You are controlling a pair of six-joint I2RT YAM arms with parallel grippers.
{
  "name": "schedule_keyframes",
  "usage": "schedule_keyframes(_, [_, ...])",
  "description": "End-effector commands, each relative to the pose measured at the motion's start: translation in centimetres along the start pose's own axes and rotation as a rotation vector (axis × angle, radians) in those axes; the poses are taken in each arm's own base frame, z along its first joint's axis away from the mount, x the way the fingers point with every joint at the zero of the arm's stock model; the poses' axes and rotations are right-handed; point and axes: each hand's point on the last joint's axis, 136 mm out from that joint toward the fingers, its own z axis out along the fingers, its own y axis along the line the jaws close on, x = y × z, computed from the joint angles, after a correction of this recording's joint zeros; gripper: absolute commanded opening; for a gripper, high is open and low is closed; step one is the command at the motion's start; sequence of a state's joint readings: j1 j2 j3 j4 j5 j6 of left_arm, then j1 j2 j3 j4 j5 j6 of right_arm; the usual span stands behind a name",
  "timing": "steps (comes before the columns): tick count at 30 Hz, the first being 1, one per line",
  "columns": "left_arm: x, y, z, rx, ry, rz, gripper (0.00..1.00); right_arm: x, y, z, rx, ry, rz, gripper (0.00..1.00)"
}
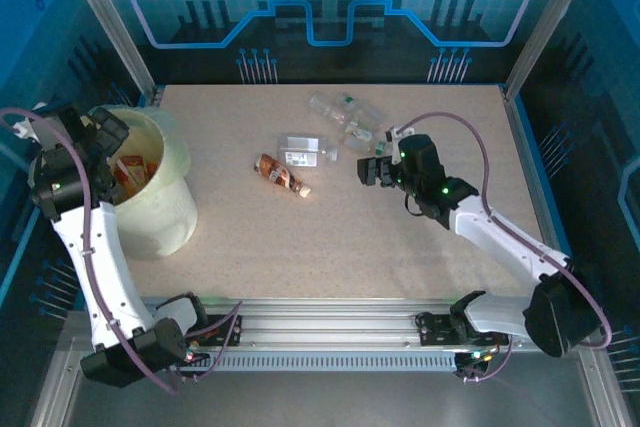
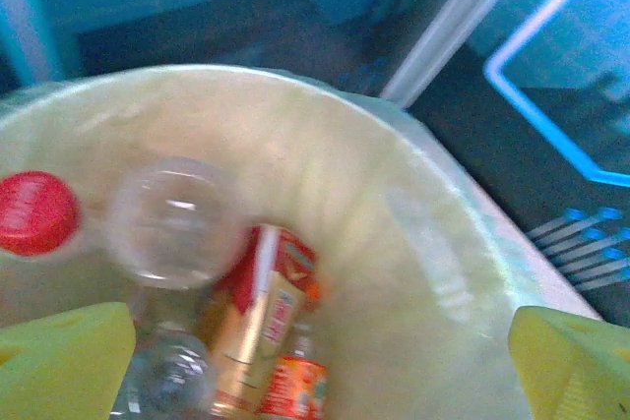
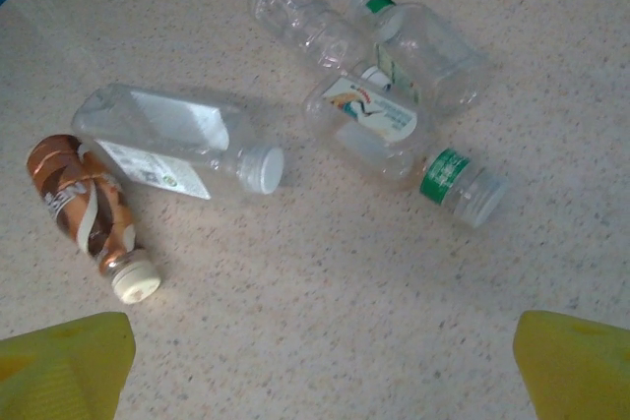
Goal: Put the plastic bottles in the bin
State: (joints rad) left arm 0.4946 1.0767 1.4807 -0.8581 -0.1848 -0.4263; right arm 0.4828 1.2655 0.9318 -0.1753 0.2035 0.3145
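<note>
We see the bin (image 1: 165,212) standing at the left edge of the table (image 1: 330,247), its thin liner folded over the rim. In the left wrist view, several things lie inside it: a red-capped bottle (image 2: 37,211), a clear bottle (image 2: 175,223) showing its round base, a gold-and-red carton (image 2: 258,327) and an orange bottle (image 2: 293,386) beside that. The left gripper (image 2: 317,351) hangs over the bin's mouth, its yellow fingers (image 2: 59,361) spread wide with nothing between them.

Five more bottles lie on their sides on the table to the right of the bin. The brown bottle (image 1: 280,174) is nearest the bin. The labelled clear bottle (image 1: 303,150) lies so close to it that we cannot tell whether they touch. Farther from the bin, toward the table's far edge, three lie bunched against each other: a ribbed bottle (image 3: 300,17), a green-capped bottle (image 3: 418,51) and a green-banded bottle (image 3: 394,135). The right gripper (image 3: 320,341) hovers above bare tabletop, farther from the bin than the labelled clear bottle, its fingers wide apart and empty.

Between the bin and the brown bottle the table is bare, and so is the whole near half as far as the rail (image 1: 330,312). The left arm (image 1: 95,247) rises along the bin's left side, and a corner post (image 1: 110,17) stands just behind the bin.
</note>
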Motion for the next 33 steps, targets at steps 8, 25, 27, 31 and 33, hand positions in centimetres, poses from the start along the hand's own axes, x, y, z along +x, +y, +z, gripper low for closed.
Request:
schedule_keyframes(8, [0.9, -8.5, -2.4, 0.466, 0.094, -0.090, 0.99, 1.8, -2.9, 6.5, -0.070, 0.290, -0.252, 0.98])
schedule_keyframes(25, [7.5, -17.5, -7.3, 0.816, 0.262, -0.025, 0.99, 6.1, -8.6, 15.3, -0.084, 0.655, -0.544, 0.87])
schedule_keyframes(27, [8.1, -17.7, -7.0, 0.798, 0.284, 0.014, 0.99, 6.5, -8.8, 16.1, -0.089, 0.678, -0.562, 0.86])
schedule_keyframes(31, [8.9, -17.7, -6.3, 0.783, 0.312, 0.015, 0.99, 6.8, -9.5, 17.5, -0.086, 0.718, -0.592, 0.84])
schedule_keyframes(33, [9.1, -17.7, -6.2, 0.783, 0.322, 0.012, 0.99, 7.0, -9.6, 18.1, -0.089, 0.735, -0.607, 0.82])
